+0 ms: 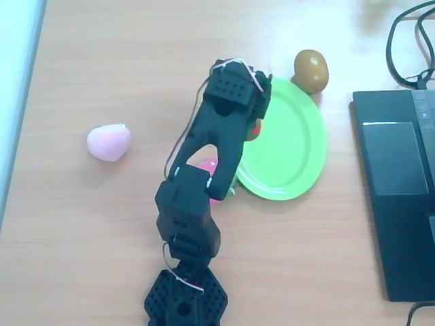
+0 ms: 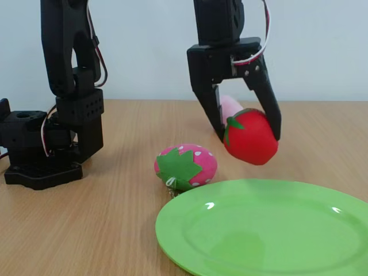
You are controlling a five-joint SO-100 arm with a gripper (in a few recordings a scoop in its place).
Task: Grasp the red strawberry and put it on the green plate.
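Fixed view: tool grips red strawberry above green plate edge.

In the overhead view the red strawberry and pink strawberry are mostly hidden under the arm. In the fixed view the green plate is cut off at the right and bottom edges.

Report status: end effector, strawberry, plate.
End effector shut on red strawberry, lifted off table. Green plate bare, just ahead and below. Pink strawberry beside plate rim, not blocking.
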